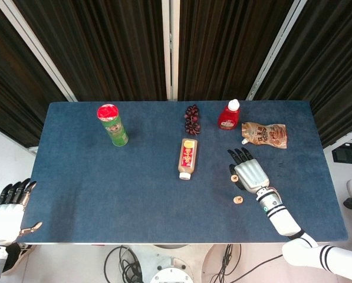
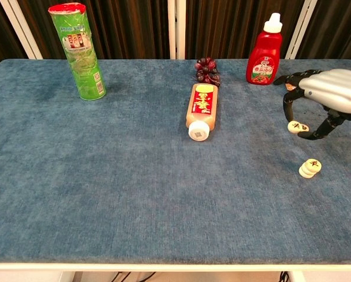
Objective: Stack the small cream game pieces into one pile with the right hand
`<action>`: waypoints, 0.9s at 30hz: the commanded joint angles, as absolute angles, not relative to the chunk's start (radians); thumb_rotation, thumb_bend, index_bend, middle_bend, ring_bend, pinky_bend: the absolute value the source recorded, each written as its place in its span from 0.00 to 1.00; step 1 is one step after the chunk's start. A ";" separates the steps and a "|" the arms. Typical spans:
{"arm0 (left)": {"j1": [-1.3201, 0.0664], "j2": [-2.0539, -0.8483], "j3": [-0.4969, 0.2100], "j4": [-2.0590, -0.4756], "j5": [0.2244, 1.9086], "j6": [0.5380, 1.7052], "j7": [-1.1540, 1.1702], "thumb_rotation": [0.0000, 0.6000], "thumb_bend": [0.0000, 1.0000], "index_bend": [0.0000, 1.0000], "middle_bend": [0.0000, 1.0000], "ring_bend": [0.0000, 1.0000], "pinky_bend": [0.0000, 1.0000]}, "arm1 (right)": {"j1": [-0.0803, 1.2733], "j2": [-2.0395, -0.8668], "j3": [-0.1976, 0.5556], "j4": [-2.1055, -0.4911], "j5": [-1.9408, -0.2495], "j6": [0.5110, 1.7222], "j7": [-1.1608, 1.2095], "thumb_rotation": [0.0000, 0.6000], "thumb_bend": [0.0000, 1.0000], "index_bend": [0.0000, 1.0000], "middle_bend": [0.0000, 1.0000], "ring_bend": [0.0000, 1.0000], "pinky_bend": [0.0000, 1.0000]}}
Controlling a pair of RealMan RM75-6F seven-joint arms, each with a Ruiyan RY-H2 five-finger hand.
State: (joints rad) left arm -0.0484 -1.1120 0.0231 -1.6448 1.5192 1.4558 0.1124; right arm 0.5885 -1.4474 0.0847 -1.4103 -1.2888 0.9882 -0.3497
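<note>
The right hand (image 2: 325, 97) hangs near the table's (image 1: 105, 188) right edge, holding a cream piece (image 2: 297, 126) above the cloth. Toward the front edge, the pile (image 2: 309, 168) sits with bare cloth all around it. Behind the hand, the ketchup bottle (image 2: 264, 51) and snack pouch (image 1: 264, 134) crowd the far right corner (the lying bottle (image 2: 201, 110) blocks the centre).

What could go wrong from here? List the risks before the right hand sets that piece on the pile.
The right hand holds a cream piece only at its fingertips, raised off the table, so it could slip. The pile is small and lies nearer the camera; a misjudged drop or a finger brushing it could topple it.
</note>
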 commanded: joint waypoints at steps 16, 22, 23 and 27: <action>-0.045 -1.112 0.028 -1.671 1.534 1.467 0.150 1.00 0.09 0.00 0.00 0.00 0.00 | 0.506 -1.308 -0.041 -1.568 -1.405 1.029 -0.362 1.00 0.22 0.55 0.07 0.00 0.00; -0.044 -1.112 0.028 -1.670 1.531 1.468 0.148 1.00 0.09 0.00 0.00 0.00 0.00 | 0.506 -1.317 -0.037 -1.574 -1.393 1.018 -0.391 1.00 0.22 0.56 0.07 0.00 0.00; -0.043 -1.112 0.028 -1.670 1.530 1.468 0.146 1.00 0.09 0.00 0.00 0.00 0.00 | 0.506 -1.320 -0.036 -1.573 -1.392 1.016 -0.393 1.00 0.22 0.56 0.06 0.00 0.00; -0.040 -1.112 0.027 -1.665 1.530 1.474 0.138 1.00 0.09 0.00 0.00 0.00 0.00 | 0.506 -1.337 -0.031 -1.562 -1.385 1.014 -0.411 1.00 0.22 0.56 0.06 0.00 0.00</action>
